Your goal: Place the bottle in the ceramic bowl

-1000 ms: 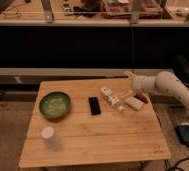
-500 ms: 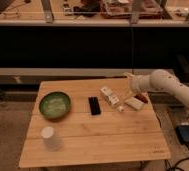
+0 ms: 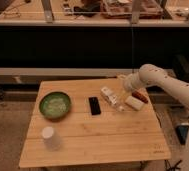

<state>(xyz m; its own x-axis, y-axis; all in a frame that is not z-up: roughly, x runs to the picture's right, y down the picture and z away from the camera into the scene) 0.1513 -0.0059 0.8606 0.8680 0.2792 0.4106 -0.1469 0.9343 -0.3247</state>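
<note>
1. Right of centre on the table [image 3: 108,142]: bottle [image 3: 109,95] lies well apart from the ceramic bowl [image 3: 55,105] at the left.
2. Gripper [image 3: 120,100] sits just beside the bottle; it is open and does not have hold of it.

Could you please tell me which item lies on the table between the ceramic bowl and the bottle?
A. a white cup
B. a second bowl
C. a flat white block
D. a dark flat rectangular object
D: the dark flat object lies between the ceramic bowl and the bottle. The white cup stands at the front left, and the gripper is just right of the bottle.
</note>
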